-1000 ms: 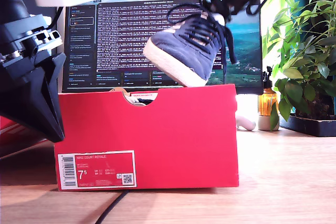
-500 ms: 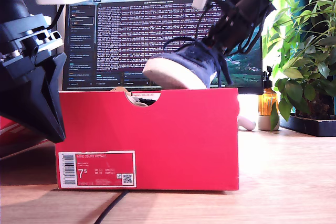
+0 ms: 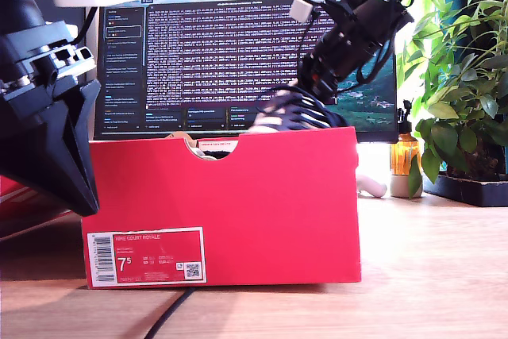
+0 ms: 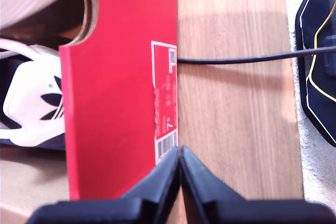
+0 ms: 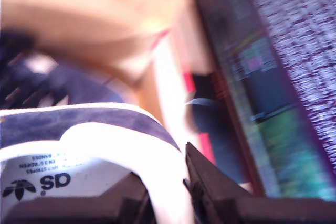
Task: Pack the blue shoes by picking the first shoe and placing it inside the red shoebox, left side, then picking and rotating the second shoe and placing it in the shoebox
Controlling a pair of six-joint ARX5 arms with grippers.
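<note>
The red shoebox [image 3: 262, 196] stands open in the middle of the wooden table, its label wall facing the exterior camera. My second gripper [image 3: 313, 89] reaches down from the exterior view's upper right. It is shut on the white tongue of a blue shoe [image 3: 290, 113], whose top and laces just show above the box's rim. In the second wrist view the jaws [image 5: 168, 192] pinch that shoe [image 5: 79, 124]. Another blue shoe [image 4: 31, 98] lies inside the shoebox [image 4: 115, 77], white heel tab showing. My first gripper [image 4: 180, 163] is shut and empty, hanging beside the box's label corner [image 3: 79, 192].
A monitor [image 3: 206, 53] stands close behind the box. Potted plants [image 3: 460, 101] and an amber bottle [image 3: 405, 156] are at the exterior view's right. A black cable [image 4: 236, 59] runs out from under the box across the wood. Something red [image 3: 16, 188] lies at the exterior view's left edge.
My second gripper has come down with the blue shoe: it hung well above the box, toe raised, and now sits mostly behind the front wall. My first gripper has not moved.
</note>
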